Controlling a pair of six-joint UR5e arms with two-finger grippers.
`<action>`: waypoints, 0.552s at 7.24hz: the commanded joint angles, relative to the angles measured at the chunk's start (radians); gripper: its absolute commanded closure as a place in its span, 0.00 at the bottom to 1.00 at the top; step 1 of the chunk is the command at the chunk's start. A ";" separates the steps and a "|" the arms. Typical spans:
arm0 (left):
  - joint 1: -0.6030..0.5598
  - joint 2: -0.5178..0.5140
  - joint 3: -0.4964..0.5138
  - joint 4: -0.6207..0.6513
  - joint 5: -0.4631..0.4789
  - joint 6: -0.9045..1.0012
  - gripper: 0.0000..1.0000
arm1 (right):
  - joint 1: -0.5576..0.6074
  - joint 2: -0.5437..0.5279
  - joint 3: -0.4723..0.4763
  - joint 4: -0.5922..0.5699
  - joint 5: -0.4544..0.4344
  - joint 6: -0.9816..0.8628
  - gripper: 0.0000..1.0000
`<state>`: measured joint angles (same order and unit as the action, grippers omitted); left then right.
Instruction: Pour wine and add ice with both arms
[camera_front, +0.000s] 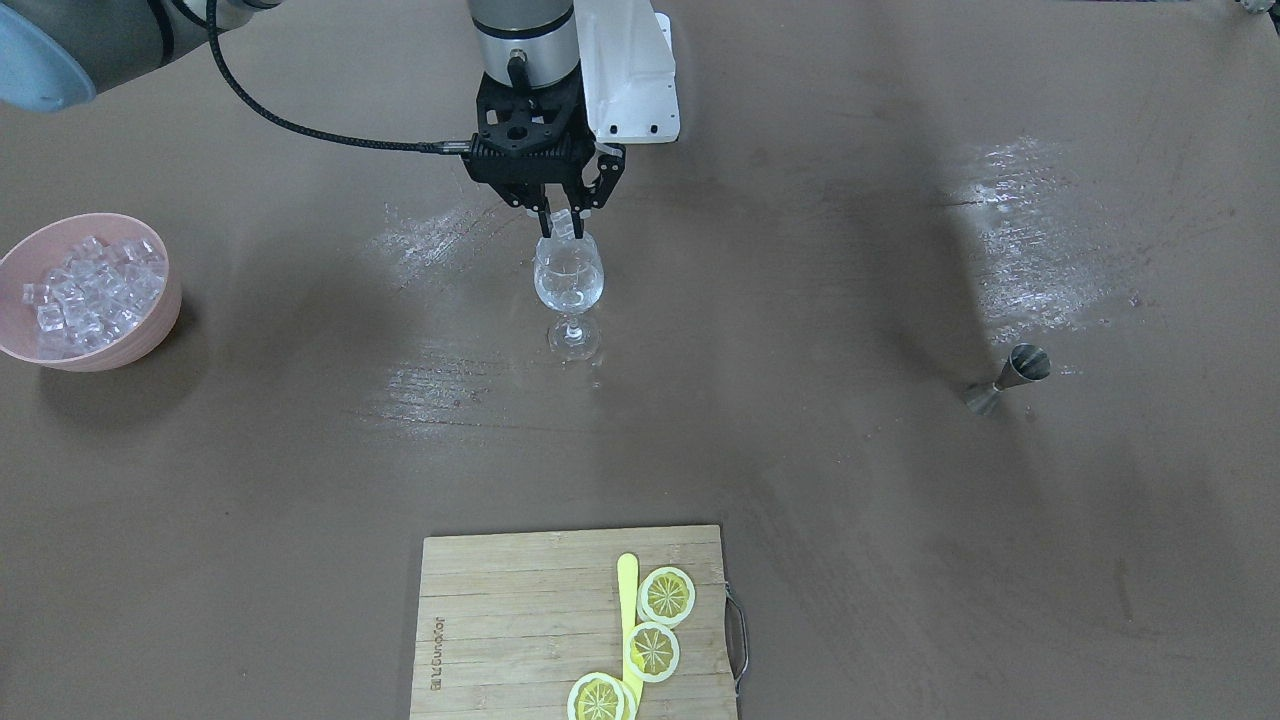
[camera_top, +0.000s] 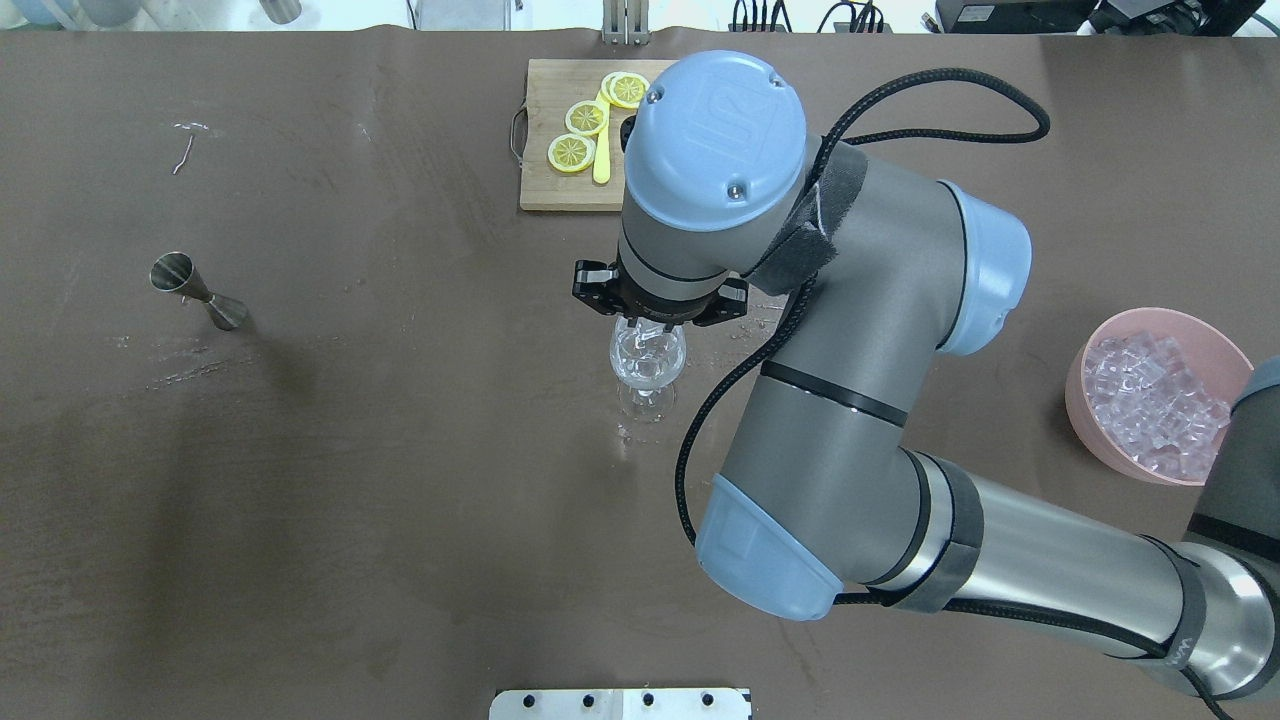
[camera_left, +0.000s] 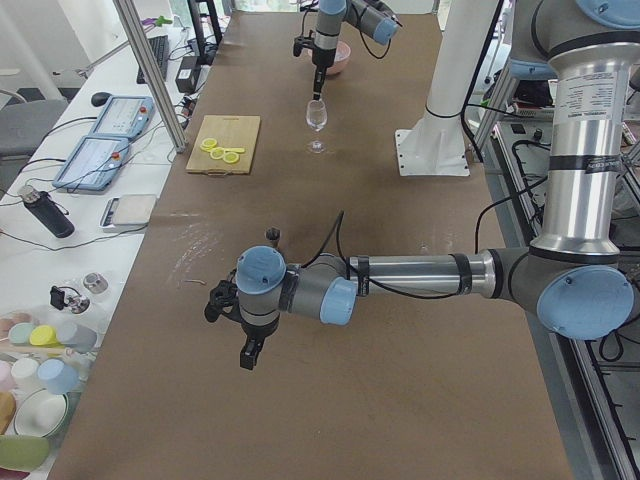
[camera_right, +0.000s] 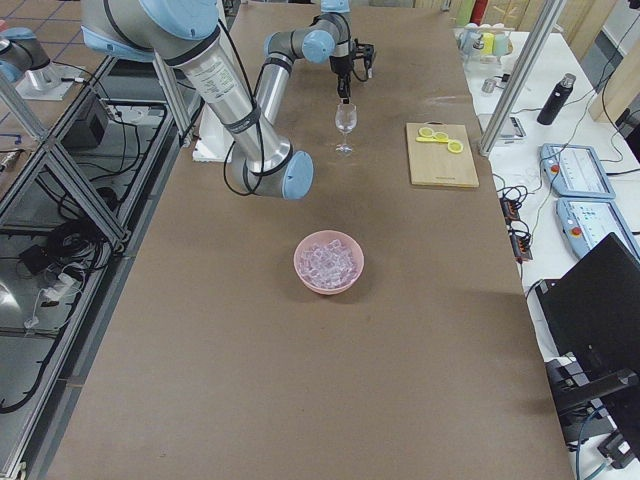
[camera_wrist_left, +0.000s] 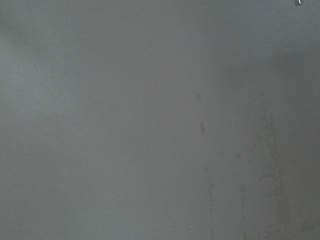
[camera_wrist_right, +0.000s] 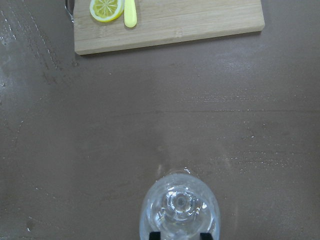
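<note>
The right hand is gripping an ice cube just above the wine glass beneath it, so icing is seemingly underway, unfinished.

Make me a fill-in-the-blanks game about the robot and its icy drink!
1. The right gripper holds one ice cube just above the ____.
2. The rest of the ice waits in a ____ bowl.
3. There are ____ lemon slices on the wooden cutting board.

Missing words: wine glass; pink; three.
</note>
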<state>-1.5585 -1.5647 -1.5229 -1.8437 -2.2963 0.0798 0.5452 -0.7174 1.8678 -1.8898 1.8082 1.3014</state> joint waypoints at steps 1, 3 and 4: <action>0.000 0.000 0.001 0.000 0.000 0.002 0.02 | -0.007 0.001 -0.001 0.000 -0.007 -0.005 1.00; 0.000 0.018 -0.006 -0.002 0.000 0.002 0.02 | -0.005 -0.002 -0.002 0.000 -0.007 -0.016 1.00; 0.000 0.021 -0.008 -0.002 0.000 0.002 0.02 | -0.005 -0.005 -0.007 0.000 -0.010 -0.017 1.00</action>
<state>-1.5585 -1.5480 -1.5282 -1.8452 -2.2964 0.0812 0.5398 -0.7192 1.8645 -1.8899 1.8002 1.2869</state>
